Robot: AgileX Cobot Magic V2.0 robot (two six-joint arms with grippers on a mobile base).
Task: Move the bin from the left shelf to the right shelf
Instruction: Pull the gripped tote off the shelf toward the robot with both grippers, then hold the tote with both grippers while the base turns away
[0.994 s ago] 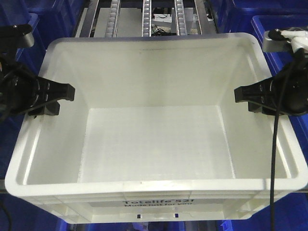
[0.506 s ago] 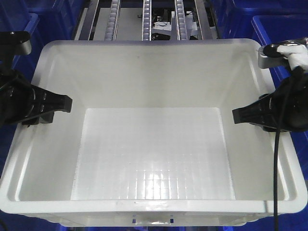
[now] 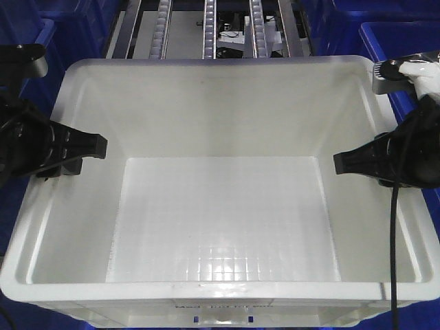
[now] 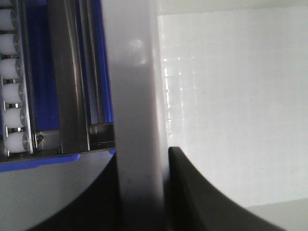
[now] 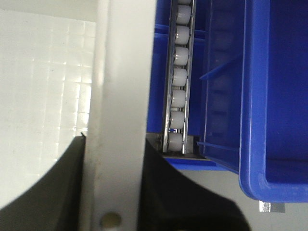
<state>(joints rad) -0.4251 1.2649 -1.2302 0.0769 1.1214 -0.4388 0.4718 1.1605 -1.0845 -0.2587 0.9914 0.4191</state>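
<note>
Right up close, the near rim of the white bin [image 3: 220,290] runs across the bottom of the front view, and a strip of black print sits on its outer side just below, too faint to read. Past that rim the inside is open to view, its gridded floor shining under the light. Halfway along, the two black grippers bite the side walls. The left gripper [image 3: 77,148] has one finger reaching inside and the other outside the left wall, and its wrist view shows those dark fingers [image 4: 192,197] pressed against either face of the pale bin wall [image 4: 134,96], clamped tight on it. The right gripper [image 3: 368,161] does the same on the opposite wall: from its wrist camera the right gripper [image 5: 113,187] pinches the white wall [image 5: 120,72], with no gap on either side. A black cable [image 3: 392,240] hangs down from the right arm across the rim. Just outside each gripped wall the wrist views catch a lane of white rollers [image 5: 178,77] in a grey metal rail, so the bin lies over the shelf [image 3: 206,27]; I cannot tell whether it rests on the rollers or is held just off them. Beyond the far wall the shelf's roller lanes run away from us, and blue bins [image 3: 402,38] stand to both sides, one just beside the right wall [image 5: 274,96].
</note>
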